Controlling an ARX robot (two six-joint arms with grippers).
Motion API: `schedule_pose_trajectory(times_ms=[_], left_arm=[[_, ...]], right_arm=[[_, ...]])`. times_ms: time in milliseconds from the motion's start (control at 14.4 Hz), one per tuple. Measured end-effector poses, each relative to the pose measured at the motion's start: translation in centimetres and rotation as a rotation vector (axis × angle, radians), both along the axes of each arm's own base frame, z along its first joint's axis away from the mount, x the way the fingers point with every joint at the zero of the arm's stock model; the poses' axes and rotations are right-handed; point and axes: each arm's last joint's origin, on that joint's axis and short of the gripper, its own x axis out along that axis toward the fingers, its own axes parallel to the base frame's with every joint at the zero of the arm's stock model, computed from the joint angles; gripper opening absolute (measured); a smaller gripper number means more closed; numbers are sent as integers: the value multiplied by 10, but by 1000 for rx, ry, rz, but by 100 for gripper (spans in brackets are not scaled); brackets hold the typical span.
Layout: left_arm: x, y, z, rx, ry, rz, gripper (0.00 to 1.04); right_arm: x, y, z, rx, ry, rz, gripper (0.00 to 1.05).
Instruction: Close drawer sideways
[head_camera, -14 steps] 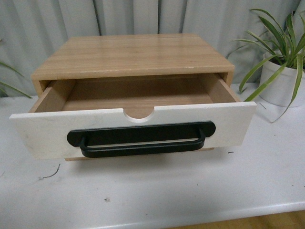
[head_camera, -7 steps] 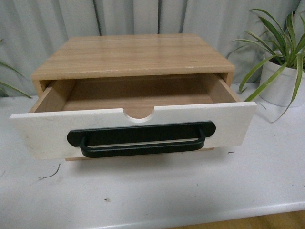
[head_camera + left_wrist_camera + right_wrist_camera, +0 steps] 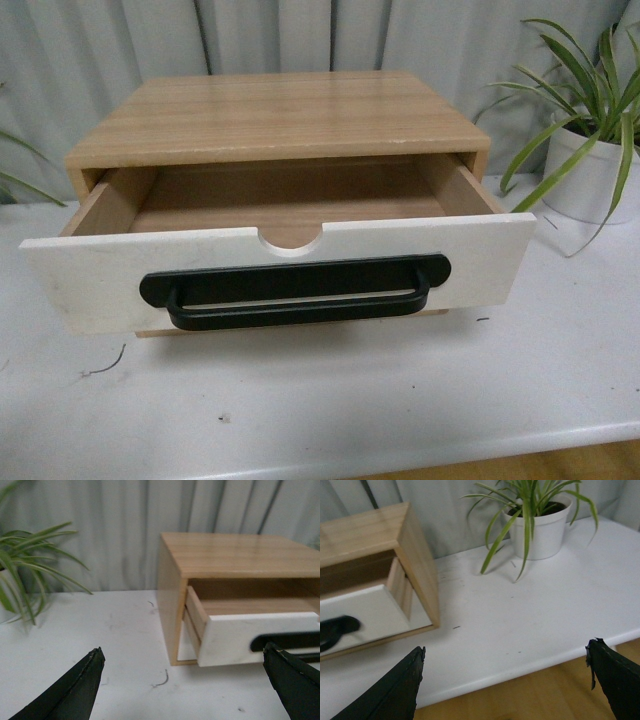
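Left tool and right tool gape near white table, grey curtain behind.

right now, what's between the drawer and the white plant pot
Between drawer and pot: only bare white table, leaves drooping over it. Front view shows it.

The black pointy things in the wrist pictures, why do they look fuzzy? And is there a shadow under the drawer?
Left wrist view: the fingers of the left gripper sit close to the lens, so their edges look soft. Right wrist view: same for the right gripper. Front view: sharp, with a soft shadow on the table under the drawer.
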Motion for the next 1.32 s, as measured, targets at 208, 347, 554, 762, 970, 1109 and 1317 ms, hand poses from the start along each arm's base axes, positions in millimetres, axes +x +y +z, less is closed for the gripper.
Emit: schedule_pose_trajectory(times_ms=[208,347,554,762,970,1109,1317], left_arm=[[14,-22,-6,198,136,-299,98],[26,-32,-7,435,133,-404,98],[49,-49,-12,707,86,-479,98],[81,-54,-18,764,74,-418,98],[103,-56,-31,773,122,-404,98],[108,-56,-38,778,161,-423,98],[116,-56,-42,775,184,-445,98]], right_arm=[[26,21,36,21,141,290,98],[43,42,28,-224,270,479,98],[69,70,20,-577,266,665,98],[96,94,11,-691,244,738,98],[125,115,8,-731,242,769,98],[137,122,0,-730,273,794,98],[155,130,-3,-723,278,807,98]])
